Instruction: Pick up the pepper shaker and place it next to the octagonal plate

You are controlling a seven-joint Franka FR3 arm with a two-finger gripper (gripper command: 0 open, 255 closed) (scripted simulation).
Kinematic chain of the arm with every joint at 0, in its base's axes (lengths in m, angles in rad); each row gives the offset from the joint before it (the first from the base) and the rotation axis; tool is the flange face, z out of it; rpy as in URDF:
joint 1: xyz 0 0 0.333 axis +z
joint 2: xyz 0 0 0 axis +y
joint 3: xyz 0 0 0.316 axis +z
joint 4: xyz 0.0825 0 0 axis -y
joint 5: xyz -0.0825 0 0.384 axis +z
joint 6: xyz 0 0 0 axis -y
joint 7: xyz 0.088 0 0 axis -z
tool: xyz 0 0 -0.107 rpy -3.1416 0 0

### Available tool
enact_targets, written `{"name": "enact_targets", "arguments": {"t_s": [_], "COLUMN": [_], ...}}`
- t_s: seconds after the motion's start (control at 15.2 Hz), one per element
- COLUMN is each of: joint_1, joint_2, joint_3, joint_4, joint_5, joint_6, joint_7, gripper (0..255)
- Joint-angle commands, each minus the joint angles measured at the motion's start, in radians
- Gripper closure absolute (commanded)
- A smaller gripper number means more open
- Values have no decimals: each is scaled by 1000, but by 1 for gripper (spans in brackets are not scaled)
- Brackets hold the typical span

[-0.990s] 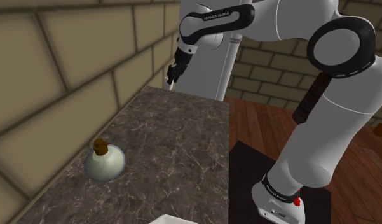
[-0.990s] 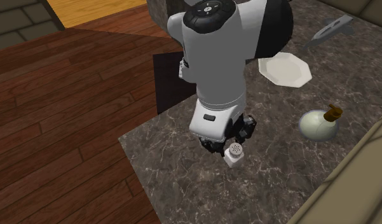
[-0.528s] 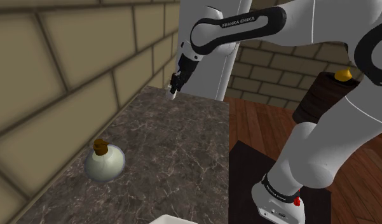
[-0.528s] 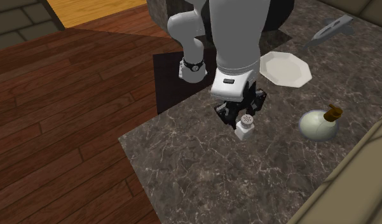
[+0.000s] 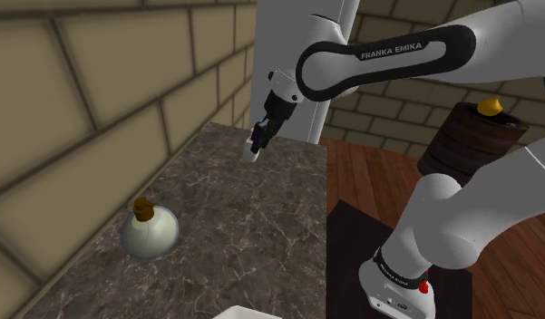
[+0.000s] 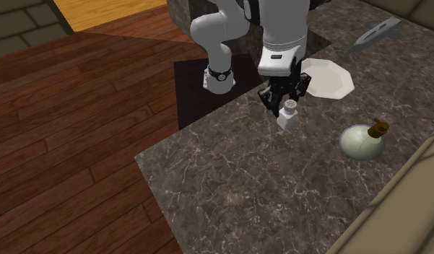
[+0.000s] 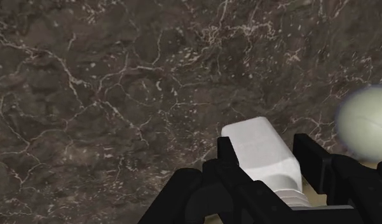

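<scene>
1. white pepper shaker (image 6: 287,116) is clamped between my two black fingers (image 7: 226,156), holed cap toward my palm. it hangs above the dark marble counter (image 6: 222,187), still well short of the octagonal plate (image 6: 327,79) on the second exterior view's left of it.
2. my gripper (image 6: 286,107) should, i judge, first move on toward the plate, then sink straight down onto bare stone beside the plate, never over its rim, with the shaker's base level.
3. i'd loosen the clamp only once that base bears on the counter, else it may topple.
4. past the plate, the round corked flask (image 6: 363,141) stands well apart, so it is no obstacle.
</scene>
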Motion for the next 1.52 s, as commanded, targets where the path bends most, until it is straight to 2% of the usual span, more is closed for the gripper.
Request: {"name": "enact_targets", "arguments": {"t_s": [0.0, 0.4, 0.86, 1.32, 1.45], "joint_1": [12, 59, 144, 249, 255], "joint_2": [-51, -224, -398, -516, -512], "joint_3": [33, 136, 272, 427, 436], "joint_4": [-45, -171, -265, -292, -317], "joint_5": [3, 34, 99, 182, 192], "joint_6": [2, -23, -77, -135, -107], "joint_7": [43, 171, 338, 525, 523], "gripper": [255, 255, 255, 255, 255]}}
